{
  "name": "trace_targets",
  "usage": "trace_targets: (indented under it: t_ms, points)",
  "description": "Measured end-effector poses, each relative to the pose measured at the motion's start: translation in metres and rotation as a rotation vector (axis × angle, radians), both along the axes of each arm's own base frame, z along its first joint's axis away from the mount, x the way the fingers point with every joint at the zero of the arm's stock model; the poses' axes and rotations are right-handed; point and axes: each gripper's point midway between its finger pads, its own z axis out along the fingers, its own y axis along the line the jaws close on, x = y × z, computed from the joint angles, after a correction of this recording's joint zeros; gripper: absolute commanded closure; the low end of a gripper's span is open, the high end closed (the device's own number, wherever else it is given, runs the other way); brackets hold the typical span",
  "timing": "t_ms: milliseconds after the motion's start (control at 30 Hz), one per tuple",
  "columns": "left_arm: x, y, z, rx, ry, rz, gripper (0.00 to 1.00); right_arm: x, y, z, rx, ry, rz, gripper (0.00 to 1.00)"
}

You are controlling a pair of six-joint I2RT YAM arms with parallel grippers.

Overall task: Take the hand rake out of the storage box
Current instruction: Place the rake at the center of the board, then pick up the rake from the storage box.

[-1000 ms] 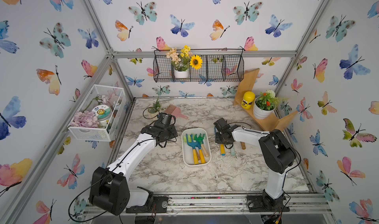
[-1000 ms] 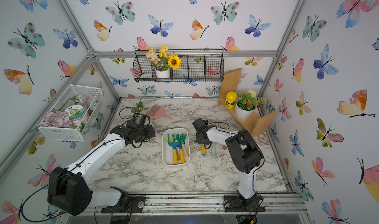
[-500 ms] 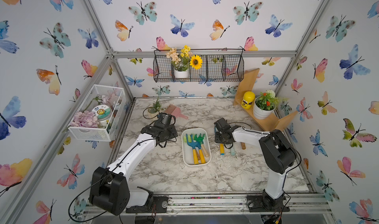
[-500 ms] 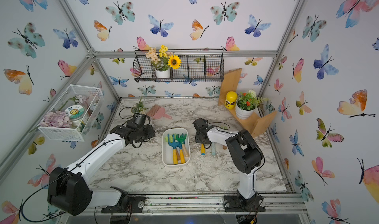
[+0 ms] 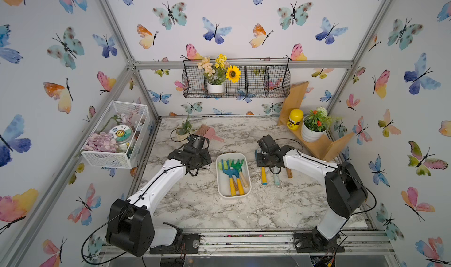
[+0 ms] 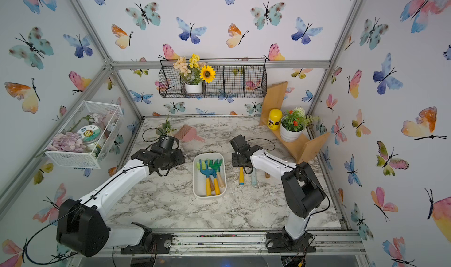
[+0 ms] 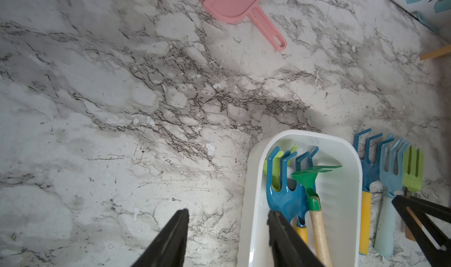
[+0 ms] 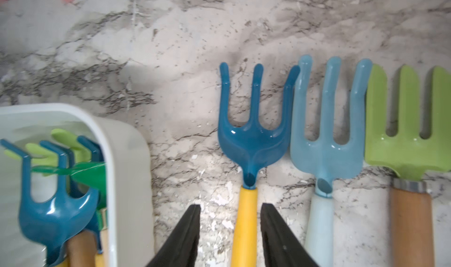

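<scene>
The white storage box (image 5: pixel 246 191) (image 6: pixel 196 177) lies mid-table and holds several hand rakes: a dark blue one (image 7: pixel 285 199) with a yellow handle, a green one (image 7: pixel 308 177) with a wooden handle, and a light green one underneath. To its right, three rakes lie side by side on the marble: dark blue (image 8: pixel 253 141), light blue (image 8: pixel 324 146) and light green (image 8: pixel 410 151). My right gripper (image 8: pixel 230 206) (image 5: pixel 264 159) is open, its jaws either side of the dark blue rake's yellow handle (image 8: pixel 244 229) with a gap on each side. My left gripper (image 7: pixel 228 212) (image 5: pixel 197 156) is open over the box's left rim, holding nothing.
A pink dustpan (image 5: pixel 210 132) and a small potted sprig (image 5: pixel 183 130) sit at the back left. A wooden corner shelf (image 5: pixel 317 146) with a yellow jar (image 5: pixel 294 119) and a flower pot (image 5: pixel 314 129) stands at the back right. A white mesh basket (image 5: pixel 114 136) hangs on the left wall and a black wire basket (image 5: pixel 236 82) on the back wall.
My right gripper's jaws have opened off the yellow handle of the dark blue rake, which now lies on the marble. The left arm has not moved.
</scene>
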Motion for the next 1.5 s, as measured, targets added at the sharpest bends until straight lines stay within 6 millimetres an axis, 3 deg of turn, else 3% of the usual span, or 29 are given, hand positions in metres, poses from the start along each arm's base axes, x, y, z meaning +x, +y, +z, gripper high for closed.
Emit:
trace_targets:
  t_ms: [267, 400, 500, 767, 1167, 1500]
  points:
    - [-0.002, -0.005, -0.001, 0.000, 0.004, -0.013, 0.43, -0.037, 0.061, 0.035, 0.022, -0.049, 0.194, 0.57]
    - [-0.002, -0.006, -0.003, 0.000, 0.009, -0.011, 0.43, -0.053, 0.088, 0.036, 0.020, -0.040, 0.263, 0.57]
    - [-0.002, -0.006, -0.003, 0.000, 0.009, -0.011, 0.43, -0.055, 0.102, 0.027, 0.008, -0.024, 0.283, 0.57]
    - [-0.005, -0.004, -0.005, 0.006, 0.024, -0.010, 0.43, -0.057, 0.102, -0.015, -0.066, 0.051, 0.286, 0.57]
    - [-0.006, -0.004, -0.005, 0.008, 0.030, -0.010, 0.43, -0.060, 0.102, -0.041, -0.103, 0.093, 0.284, 0.58]
    - [-0.006, -0.004, -0.002, 0.007, 0.027, -0.010, 0.43, -0.056, 0.106, -0.054, -0.113, 0.112, 0.267, 0.69]
